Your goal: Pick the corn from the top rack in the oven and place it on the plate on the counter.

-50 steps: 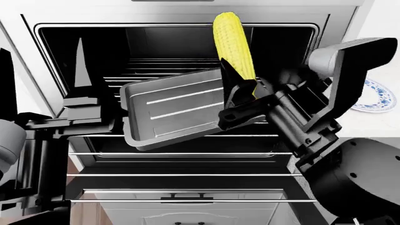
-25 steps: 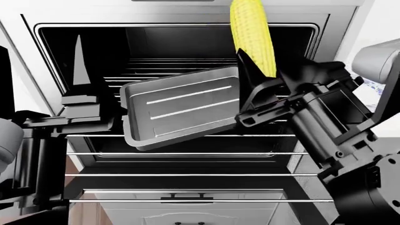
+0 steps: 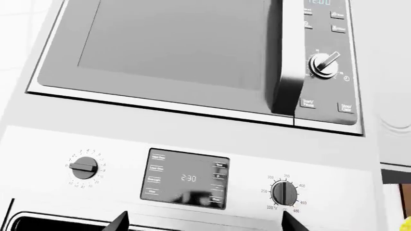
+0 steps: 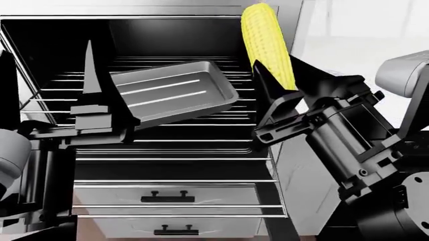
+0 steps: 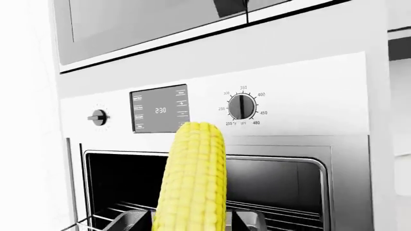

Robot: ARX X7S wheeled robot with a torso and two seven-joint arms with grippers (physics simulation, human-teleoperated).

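Observation:
My right gripper point(image 4: 285, 88) is shut on the lower end of the bright yellow corn point(image 4: 268, 45) and holds it upright in front of the oven's point(image 4: 60, 45) right side, clear of the wire racks. In the right wrist view the corn point(image 5: 192, 178) stands between the gripper's point(image 5: 190, 221) dark fingers, with the oven cavity point(image 5: 282, 187) behind. The top rack point(image 4: 228, 120) carries only the grey tray. My left gripper point(image 4: 47, 80) is open and empty at the oven's left; its tips spread wide in the left wrist view point(image 3: 204, 224). The plate is out of view.
A grey baking tray point(image 4: 168, 93) sits tilted on the rack. Lower racks point(image 4: 174, 183) stick out toward me above white drawers point(image 4: 168, 197). Above the oven are its control panel point(image 3: 186, 178) with knobs and a grey microwave point(image 3: 173, 48). A white cabinet side point(image 4: 302, 186) flanks the oven.
The right gripper lifted the corn up and to the right, out of the oven. The head view then swung right, so the oven sits further left. The left gripper kept its place.

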